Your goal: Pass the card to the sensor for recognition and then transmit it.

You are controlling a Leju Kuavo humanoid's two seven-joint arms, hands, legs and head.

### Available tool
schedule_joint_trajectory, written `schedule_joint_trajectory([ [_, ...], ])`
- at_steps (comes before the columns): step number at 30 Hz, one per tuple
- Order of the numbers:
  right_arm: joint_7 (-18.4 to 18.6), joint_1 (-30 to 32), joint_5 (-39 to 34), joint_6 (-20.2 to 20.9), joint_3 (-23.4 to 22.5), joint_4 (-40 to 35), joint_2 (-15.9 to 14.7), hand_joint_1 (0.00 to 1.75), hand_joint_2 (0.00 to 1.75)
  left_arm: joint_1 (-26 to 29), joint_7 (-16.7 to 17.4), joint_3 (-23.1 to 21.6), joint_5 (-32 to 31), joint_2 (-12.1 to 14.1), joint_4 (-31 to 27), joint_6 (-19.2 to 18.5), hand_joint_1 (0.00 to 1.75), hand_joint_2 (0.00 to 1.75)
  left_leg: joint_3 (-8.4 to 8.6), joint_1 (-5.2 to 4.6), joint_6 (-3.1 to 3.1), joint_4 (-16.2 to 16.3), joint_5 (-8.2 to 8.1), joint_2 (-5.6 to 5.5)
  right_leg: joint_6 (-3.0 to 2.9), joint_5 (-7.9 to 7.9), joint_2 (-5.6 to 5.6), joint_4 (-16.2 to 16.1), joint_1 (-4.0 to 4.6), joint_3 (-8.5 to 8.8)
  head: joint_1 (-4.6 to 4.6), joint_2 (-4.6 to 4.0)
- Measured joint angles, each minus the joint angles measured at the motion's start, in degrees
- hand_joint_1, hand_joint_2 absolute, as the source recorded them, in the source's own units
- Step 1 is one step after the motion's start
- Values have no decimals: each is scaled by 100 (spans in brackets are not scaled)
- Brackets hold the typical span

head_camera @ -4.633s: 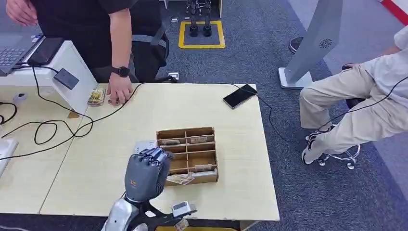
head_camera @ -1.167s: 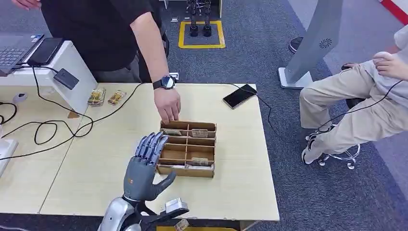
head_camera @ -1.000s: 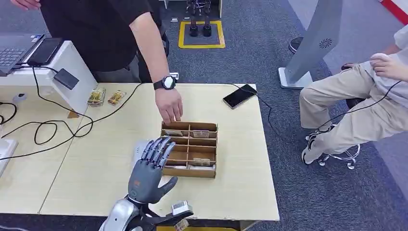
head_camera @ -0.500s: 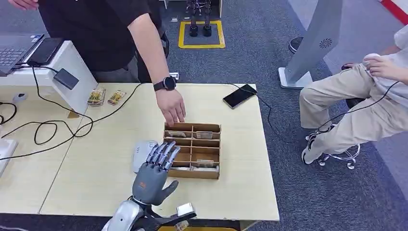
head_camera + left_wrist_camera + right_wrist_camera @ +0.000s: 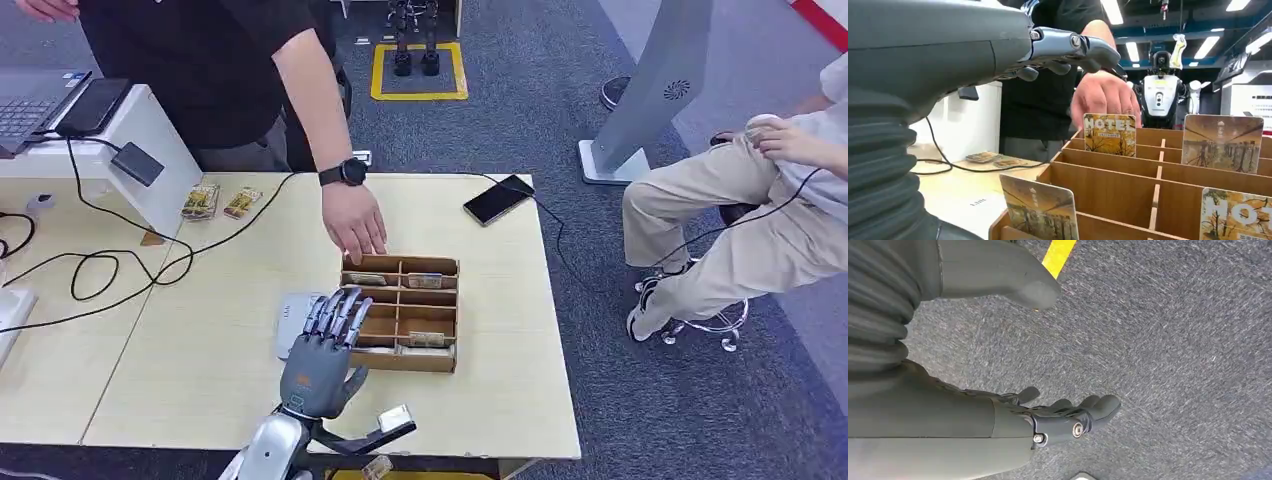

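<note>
A brown compartment box (image 5: 401, 315) sits near the table's front with hotel cards standing in it. My left hand (image 5: 325, 350) hovers over its left side, fingers spread, holding nothing. In the left wrist view the hand (image 5: 1058, 45) reaches above the box (image 5: 1128, 185); cards (image 5: 1109, 134) stand in the slots, one (image 5: 1040, 208) closest to me. A person's hand (image 5: 355, 225) touches the box's far edge. A white sensor pad (image 5: 292, 322) lies left of the box, partly under my hand. My right hand (image 5: 1068, 417) hangs over grey carpet, fingers loosely extended, empty.
A dark phone-like device (image 5: 138, 163) sits on a white stand at the table's left, with cables (image 5: 95, 270) trailing across. Two card stacks (image 5: 220, 202) lie near it. A black phone (image 5: 498, 199) rests at the far right. A seated person (image 5: 760, 220) is right of the table.
The person's hand moved from near the card stacks to the box's far edge. My left hand came down over the box's left edge.
</note>
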Motion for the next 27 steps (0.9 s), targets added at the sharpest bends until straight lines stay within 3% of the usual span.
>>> schedule_joint_trajectory([
  [8,0,-1,9,2,0,0,0,0,175,-102,240,0,-55,-124,245,0,0,175,1,0,0,0,0,0,0,0,0,0,0,0,0,0],
  [27,-9,-1,-35,2,103,2,0,0,175,-298,321,-20,-59,-238,719,-166,0,175,1,0,0,0,0,0,0,0,0,0,0,0,0,0],
])
